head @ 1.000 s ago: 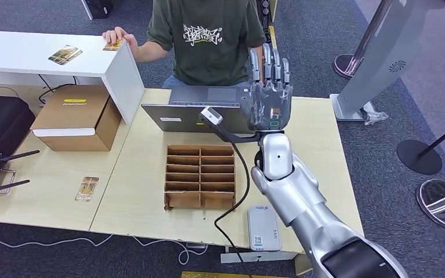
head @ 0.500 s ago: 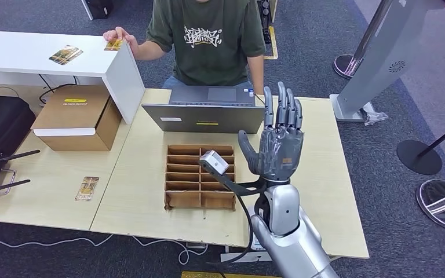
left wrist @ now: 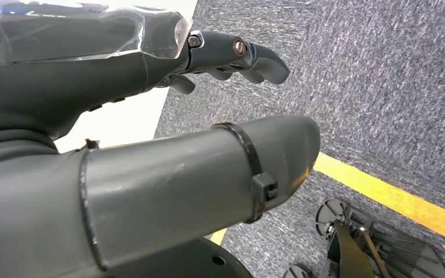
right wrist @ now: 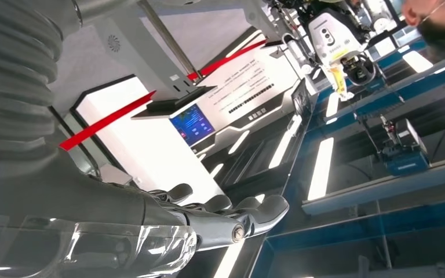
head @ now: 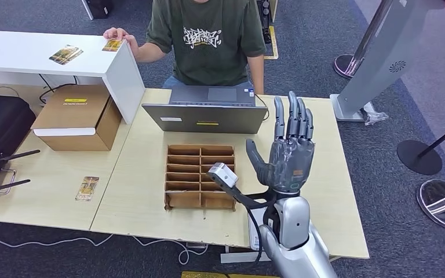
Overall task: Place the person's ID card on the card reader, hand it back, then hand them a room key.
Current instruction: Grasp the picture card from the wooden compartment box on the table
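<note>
My right hand (head: 290,155) is raised above the table's front right part, palm away from me, fingers spread and pointing up, nothing in it. In the right wrist view the same hand (right wrist: 150,229) is bare. The white card reader (head: 254,231) lies at the front edge, mostly hidden behind my right forearm. A person in a green shirt (head: 208,40) sits behind the laptop; their hand rests on a gold card (head: 113,44) at the corner of the white shelf. My left hand (left wrist: 150,116) hangs over the carpet, empty, fingers loosely extended.
A cardboard compartment tray (head: 200,175) stands mid-table with a grey laptop (head: 208,110) behind it. A card (head: 87,188) lies on the table at front left. Two more cards (head: 65,54) lie on the white shelf (head: 35,58). A cardboard box (head: 78,119) sits below it.
My right hand has drawn back from in front of the laptop toward me, still spread and empty. The person's hand stays at the shelf corner.
</note>
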Action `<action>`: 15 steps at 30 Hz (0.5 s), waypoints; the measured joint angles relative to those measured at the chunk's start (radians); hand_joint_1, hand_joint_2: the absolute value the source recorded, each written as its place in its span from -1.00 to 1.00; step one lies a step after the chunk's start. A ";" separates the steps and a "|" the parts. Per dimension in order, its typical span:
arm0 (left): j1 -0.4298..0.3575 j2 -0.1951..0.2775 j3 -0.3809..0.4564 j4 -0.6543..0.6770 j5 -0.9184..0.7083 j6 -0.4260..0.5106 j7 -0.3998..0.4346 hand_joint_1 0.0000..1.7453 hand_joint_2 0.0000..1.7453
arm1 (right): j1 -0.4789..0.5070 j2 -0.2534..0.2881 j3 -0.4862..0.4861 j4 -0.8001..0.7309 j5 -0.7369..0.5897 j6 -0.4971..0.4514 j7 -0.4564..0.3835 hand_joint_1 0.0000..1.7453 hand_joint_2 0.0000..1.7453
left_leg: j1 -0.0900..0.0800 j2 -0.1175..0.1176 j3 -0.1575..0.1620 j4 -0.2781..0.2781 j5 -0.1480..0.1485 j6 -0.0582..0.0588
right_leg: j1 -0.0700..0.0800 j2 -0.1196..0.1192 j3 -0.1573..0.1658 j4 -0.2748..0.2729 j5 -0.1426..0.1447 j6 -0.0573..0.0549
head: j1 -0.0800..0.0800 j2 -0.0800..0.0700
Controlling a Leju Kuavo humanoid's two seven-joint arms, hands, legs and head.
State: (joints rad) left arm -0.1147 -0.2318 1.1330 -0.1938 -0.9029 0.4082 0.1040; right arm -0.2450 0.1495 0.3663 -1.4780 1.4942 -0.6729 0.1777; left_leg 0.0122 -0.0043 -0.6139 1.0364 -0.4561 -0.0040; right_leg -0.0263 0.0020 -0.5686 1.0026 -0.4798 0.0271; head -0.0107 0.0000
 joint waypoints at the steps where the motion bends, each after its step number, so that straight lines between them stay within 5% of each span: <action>1: 0.000 0.000 0.000 0.000 -0.001 -0.001 0.001 -1.00 -1.00 | 0.008 0.000 -0.009 -0.006 0.000 0.000 -0.006 -1.00 1.00 | 0.000 0.000 0.000 0.000 0.000 0.000 | 0.000 0.000 0.000 0.000 0.000 0.000 | 0.000 0.000; 15: 0.002 0.004 0.000 0.000 -0.002 -0.007 0.001 -1.00 -1.00 | 0.076 0.002 -0.075 -0.067 0.000 0.000 -0.036 -1.00 1.00 | 0.000 0.000 0.000 0.000 0.000 0.000 | 0.000 0.000 0.000 0.000 0.000 0.000 | 0.000 0.000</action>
State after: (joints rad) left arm -0.1125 -0.2280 1.1330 -0.1938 -0.9045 0.4011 0.1045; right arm -0.1692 0.1514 0.2915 -1.5453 1.4942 -0.6727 0.1417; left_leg 0.0122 -0.0042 -0.6139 1.0364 -0.4560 -0.0041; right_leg -0.0263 0.0021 -0.5686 1.0026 -0.4797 0.0271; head -0.0107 0.0000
